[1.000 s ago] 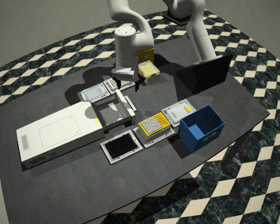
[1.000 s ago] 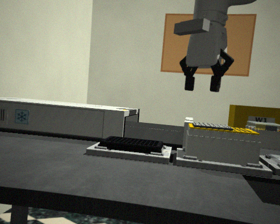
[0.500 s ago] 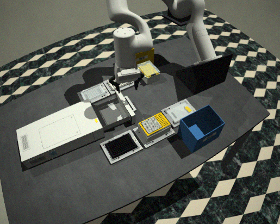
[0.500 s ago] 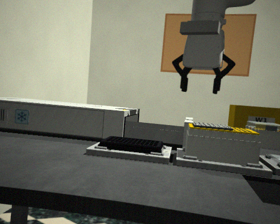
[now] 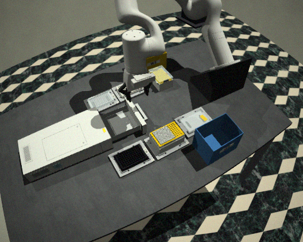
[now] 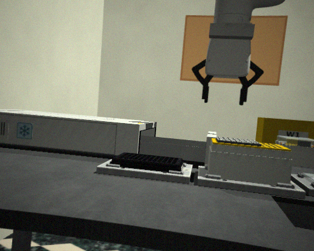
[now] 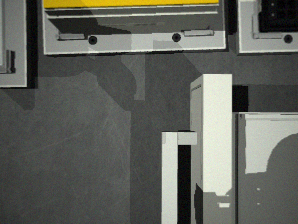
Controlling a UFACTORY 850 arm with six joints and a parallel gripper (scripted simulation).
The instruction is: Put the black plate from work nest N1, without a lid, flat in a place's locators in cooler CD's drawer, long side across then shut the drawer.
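The black plate (image 5: 130,157) lies flat in its white nest N1 (image 5: 131,158) at the front of the bench, with no lid; it also shows in the exterior view (image 6: 148,161) and at the top right corner of the wrist view (image 7: 279,12). The white cooler CD (image 5: 63,144) stands to the left with its drawer (image 5: 123,121) pulled out and its yellow lamp (image 5: 103,130) lit. My gripper (image 5: 135,94) (image 6: 224,97) is open and empty, high above the bench, over the drawer's white front (image 7: 217,135) and handle (image 7: 170,175).
A yellow-topped tip box (image 5: 167,135) stands right of N1. A blue bin (image 5: 217,138) and a nest with a pale lid (image 5: 193,118) are further right. A clear plate (image 5: 101,100), a yellow bin (image 5: 156,60) and a black panel (image 5: 222,79) lie behind.
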